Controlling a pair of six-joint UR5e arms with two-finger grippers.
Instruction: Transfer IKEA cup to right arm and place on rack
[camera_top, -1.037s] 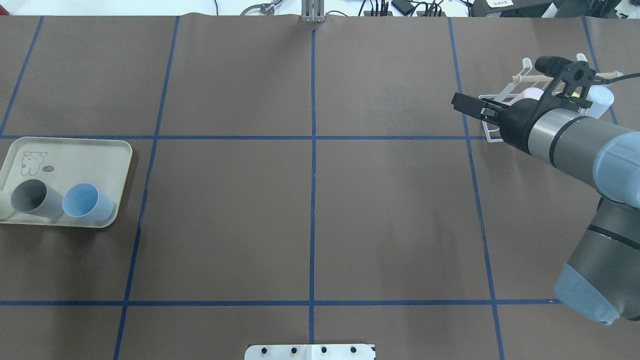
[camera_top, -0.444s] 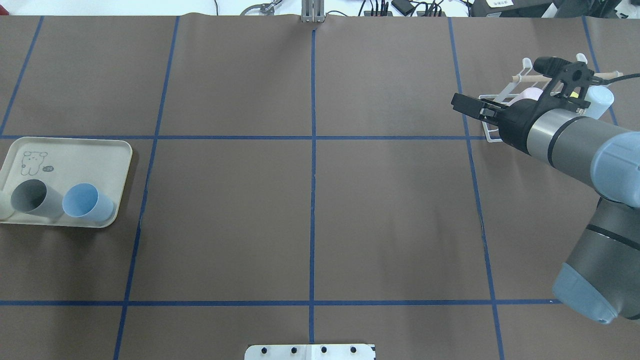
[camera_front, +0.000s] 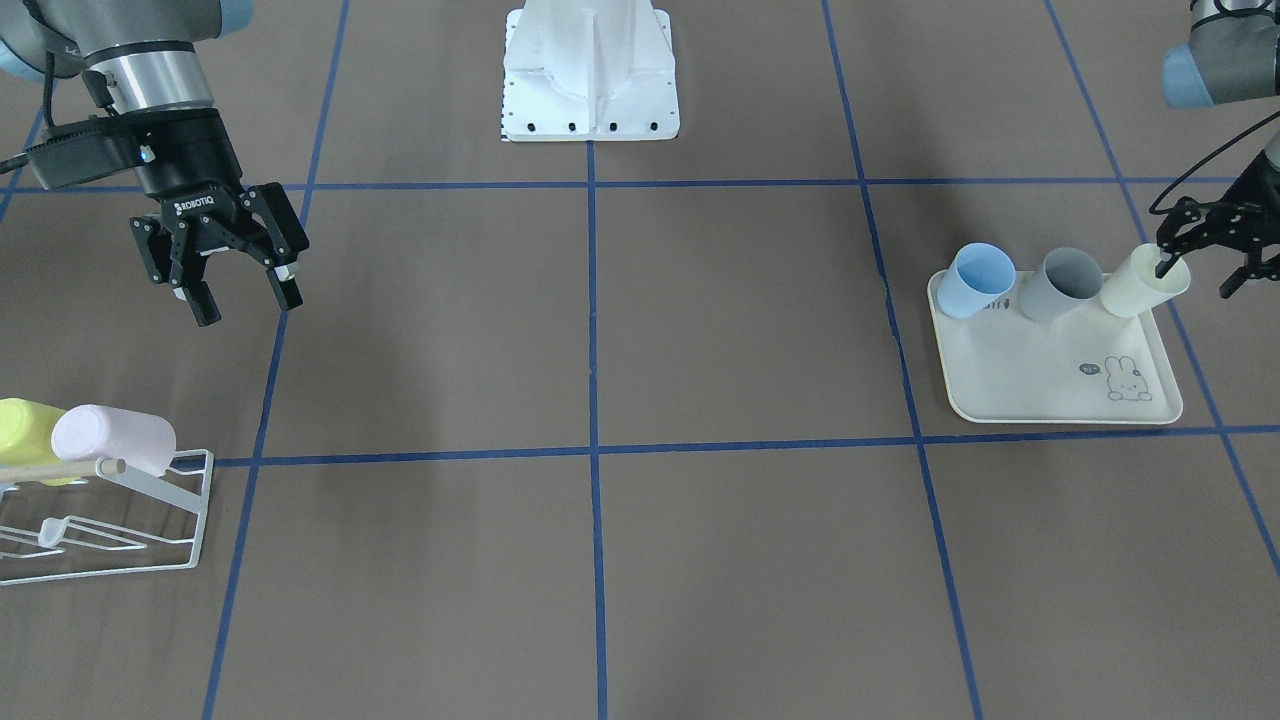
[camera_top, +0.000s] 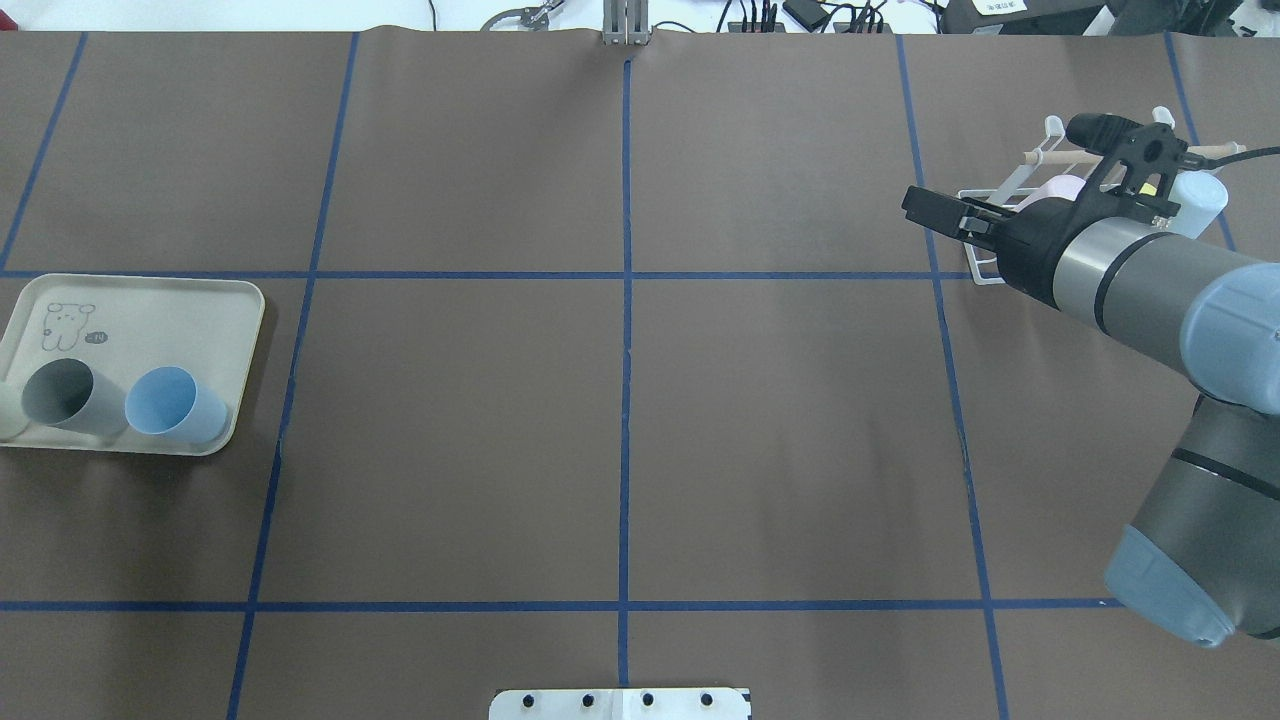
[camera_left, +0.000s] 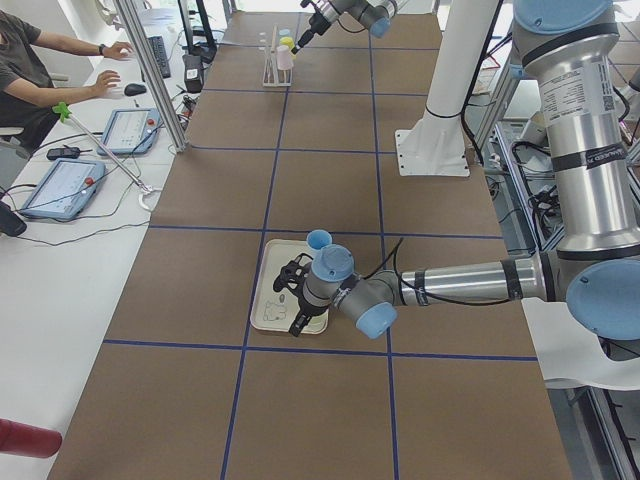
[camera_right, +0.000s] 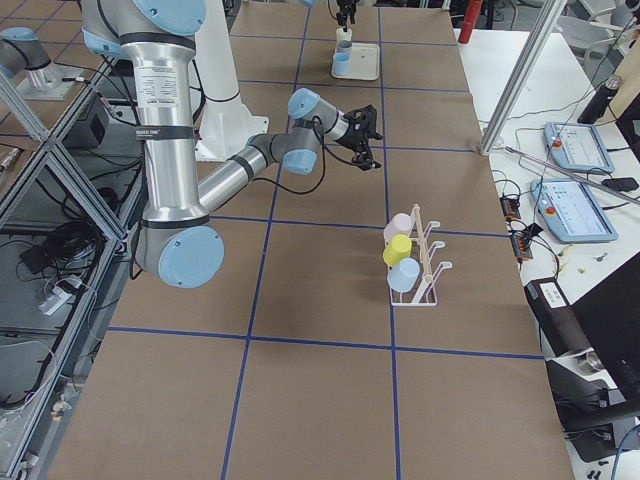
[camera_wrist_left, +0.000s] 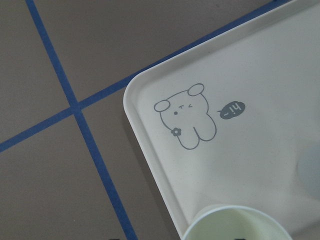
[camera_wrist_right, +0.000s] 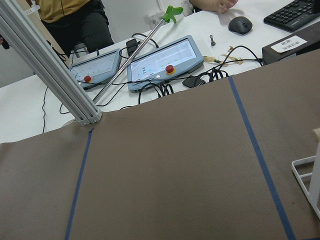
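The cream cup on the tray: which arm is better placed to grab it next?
Left. The left gripper is open right at the rim of the cream cup on the tray. The right gripper hangs open and empty far off, nearer the rack.

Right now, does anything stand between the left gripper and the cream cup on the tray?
Nothing visible does. The left gripper is at the cream cup, its jaws open and one finger over the cup's mouth. The grey cup stands close beside it on the tray, not between them.
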